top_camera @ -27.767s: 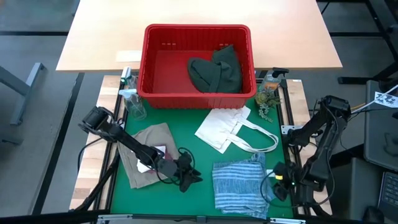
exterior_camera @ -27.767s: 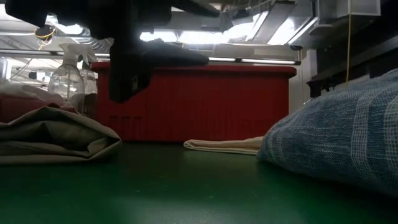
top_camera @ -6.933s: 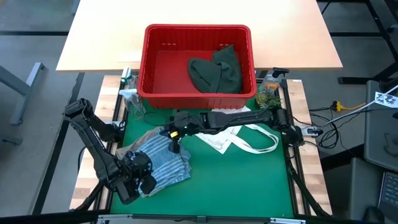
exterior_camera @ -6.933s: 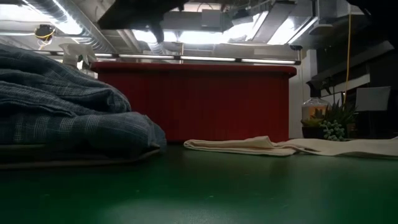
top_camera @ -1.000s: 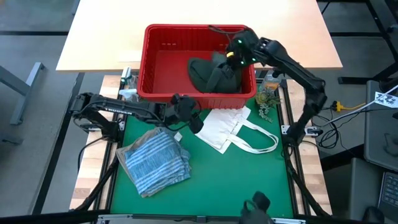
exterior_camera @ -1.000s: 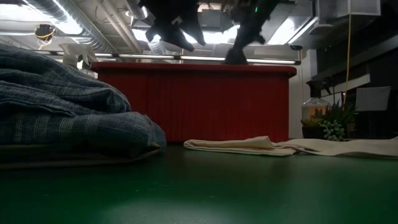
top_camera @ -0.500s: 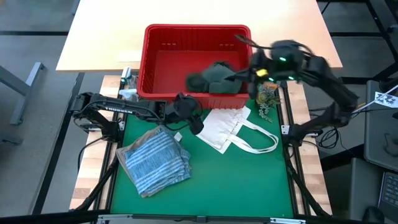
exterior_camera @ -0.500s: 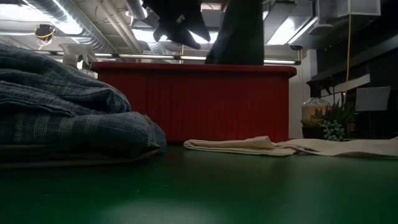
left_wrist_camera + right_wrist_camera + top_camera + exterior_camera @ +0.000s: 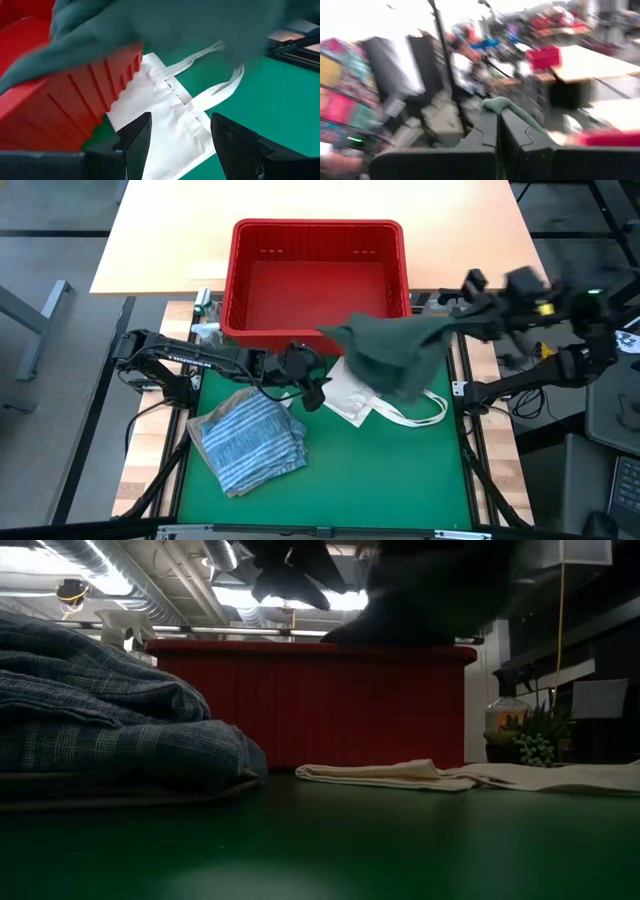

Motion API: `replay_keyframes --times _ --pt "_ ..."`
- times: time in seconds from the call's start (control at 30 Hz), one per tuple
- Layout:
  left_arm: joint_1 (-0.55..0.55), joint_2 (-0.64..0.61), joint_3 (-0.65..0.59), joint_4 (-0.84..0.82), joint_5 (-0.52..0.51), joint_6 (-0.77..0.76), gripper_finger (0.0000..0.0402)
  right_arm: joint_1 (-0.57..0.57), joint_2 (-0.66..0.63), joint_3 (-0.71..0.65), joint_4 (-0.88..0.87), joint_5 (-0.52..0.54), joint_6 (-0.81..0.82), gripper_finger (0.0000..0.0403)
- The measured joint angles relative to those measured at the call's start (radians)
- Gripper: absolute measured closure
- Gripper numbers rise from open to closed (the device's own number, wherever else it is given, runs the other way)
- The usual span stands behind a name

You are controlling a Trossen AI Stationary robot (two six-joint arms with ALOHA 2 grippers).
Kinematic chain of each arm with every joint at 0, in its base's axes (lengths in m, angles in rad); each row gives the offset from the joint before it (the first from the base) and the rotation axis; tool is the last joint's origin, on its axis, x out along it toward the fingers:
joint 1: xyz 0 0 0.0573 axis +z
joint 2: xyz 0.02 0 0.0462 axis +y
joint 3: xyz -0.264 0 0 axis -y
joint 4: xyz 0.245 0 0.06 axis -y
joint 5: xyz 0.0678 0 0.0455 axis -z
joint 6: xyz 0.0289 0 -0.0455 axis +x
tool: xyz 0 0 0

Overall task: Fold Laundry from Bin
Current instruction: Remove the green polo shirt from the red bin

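Right gripper [image 9: 468, 318]: clenched on green garment [image 9: 390, 350], hanging in air over the bin's [image 9: 318, 278] front right corner and the tote [image 9: 350, 395]. Left gripper [image 9: 318, 392]: fingers spread, empty, above tote. Striped shirt [image 9: 250, 442]: folded, mat's left. Bottles [image 9: 210, 330] beside bin; plant [image 9: 532, 735] right.

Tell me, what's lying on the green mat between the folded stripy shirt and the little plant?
The flat white tote bag lies there, partly hidden under the dangling dark green garment. The high view shows it, between the striped shirt and the plant.
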Motion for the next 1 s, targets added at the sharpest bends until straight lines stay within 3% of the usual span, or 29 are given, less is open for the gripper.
replay_keyframes --times 0.17,0.43,0.8,1.0 --pt "-0.019 0.000 0.000 0.003 0.000 0.000 0.0202 0.051 -0.039 0.001 0.117 -0.046 0.039 0.0401" --pt "-0.051 0.000 0.000 0.125 0.000 0.024 0.0202 0.063 -0.085 0.001 0.125 -0.044 0.039 0.0401" --pt "-0.006 0.000 0.000 0.565 -0.042 0.384 0.0202 0.063 -0.086 0.001 0.124 -0.044 0.037 0.0401" --pt "0.072 0.025 0.000 0.689 -0.027 0.419 0.0202 0.063 -0.086 0.000 0.123 -0.044 0.036 0.0401"
